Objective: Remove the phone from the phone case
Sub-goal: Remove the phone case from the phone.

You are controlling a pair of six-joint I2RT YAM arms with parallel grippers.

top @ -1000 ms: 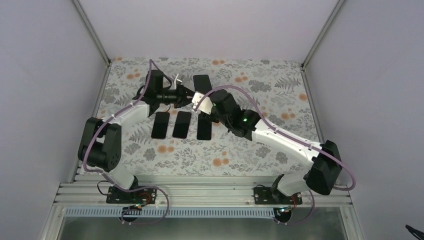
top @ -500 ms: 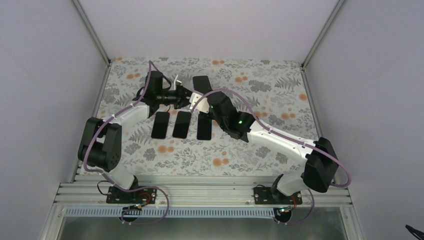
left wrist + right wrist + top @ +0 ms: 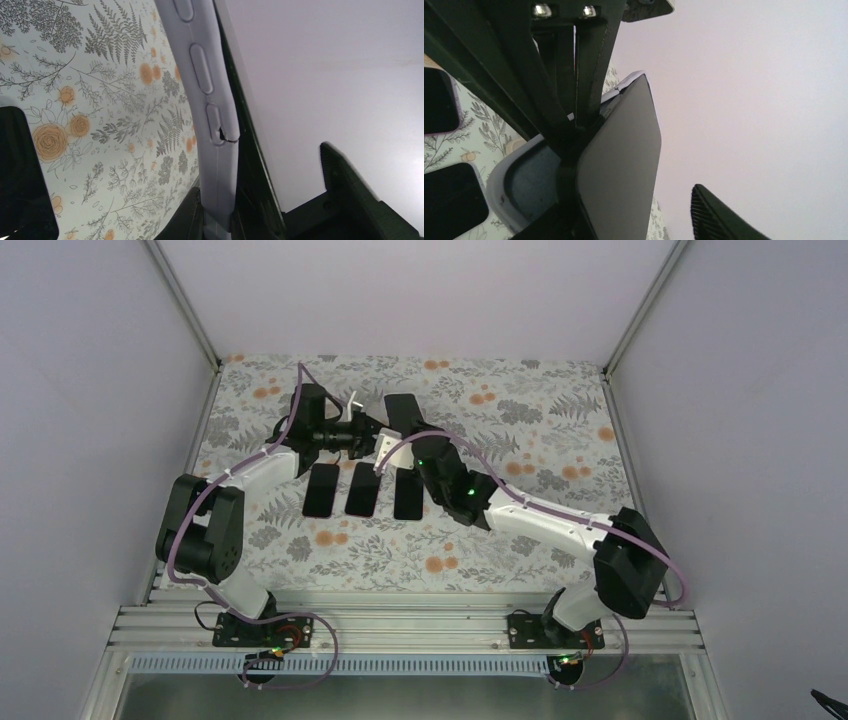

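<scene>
where the arms meet above the worktop, the left claw holds the pale case up off the surface, with the right claw just beside it. left wrist: its fingers are pinched tight on the case's edge. right wrist: the dark phone leans partly out of the case, and the right claw is spread, one finger clear of the phone.

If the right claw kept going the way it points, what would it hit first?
Most likely the phone, partly out of the phone case the left gripper holds, just ahead of the right gripper.
</scene>
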